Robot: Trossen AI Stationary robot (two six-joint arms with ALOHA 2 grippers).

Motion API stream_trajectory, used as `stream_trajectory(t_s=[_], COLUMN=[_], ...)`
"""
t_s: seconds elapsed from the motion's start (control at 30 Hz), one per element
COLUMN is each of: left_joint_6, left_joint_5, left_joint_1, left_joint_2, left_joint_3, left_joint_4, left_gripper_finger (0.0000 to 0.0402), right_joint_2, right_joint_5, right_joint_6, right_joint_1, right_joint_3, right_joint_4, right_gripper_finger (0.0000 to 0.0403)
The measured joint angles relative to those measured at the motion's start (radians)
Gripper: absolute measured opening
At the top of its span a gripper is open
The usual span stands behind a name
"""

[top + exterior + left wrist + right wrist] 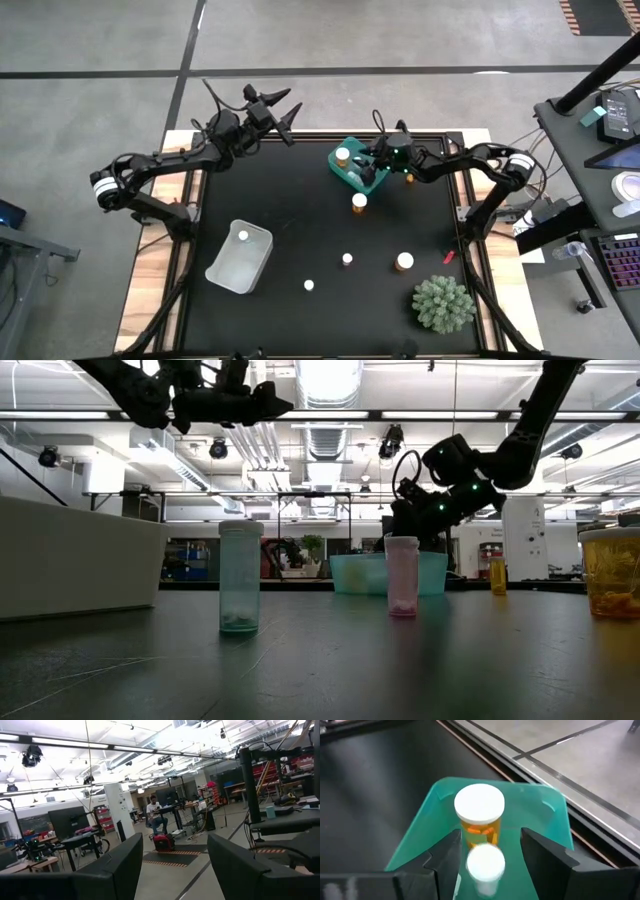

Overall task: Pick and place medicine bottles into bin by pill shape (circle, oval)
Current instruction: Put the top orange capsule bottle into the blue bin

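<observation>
My right gripper hangs open over the teal bin at the table's far right. A white-capped medicine bottle shows blurred between its fingers, with a gap to either finger. An amber bottle stands upright on the bin's floor just beyond. My left gripper waits open, raised above the table's far left, with nothing between its fingers. Loose bottles stand on the black mat: an amber one near the teal bin, another amber one, and two small white-capped ones.
A white bin lies at the near left with one small bottle in it. A green spiky plant stands at the near right corner, a small red thing beside it. The mat's middle has loose bottles on it.
</observation>
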Motion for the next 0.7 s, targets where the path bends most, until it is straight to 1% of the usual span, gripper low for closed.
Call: stream_trajectory(t_s=[0.2, 0.37, 0.43, 0.7], left_joint_6=[-0.034, -0.105, -0.130, -0.182], left_joint_5=[0.001, 0.006, 0.007, 0.008], left_joint_1=[-0.038, -0.096, -0.130, -0.312], left_joint_2=[0.000, 0.000, 0.000, 0.000], left_joint_3=[-0.021, -0.022, -0.023, -0.023], left_joint_4=[-0.016, -0.106, -0.154, -0.323], left_gripper_finger=[0.0206, 0.0206, 0.0206, 0.0206], right_joint_2=[-0.110, -0.247, -0.301, -0.470], right_joint_5=[0.001, 0.002, 0.002, 0.001], right_joint_6=[0.019, 0.029, 0.030, 0.036], right_joint_1=[0.002, 0.027, 0.047, 0.158], right_joint_3=[0.000, 0.000, -0.002, -0.039], right_joint_4=[-0.105, -0.224, -0.249, -0.239], right_gripper_finger=[0.0196, 0.0194, 0.0194, 0.0188])
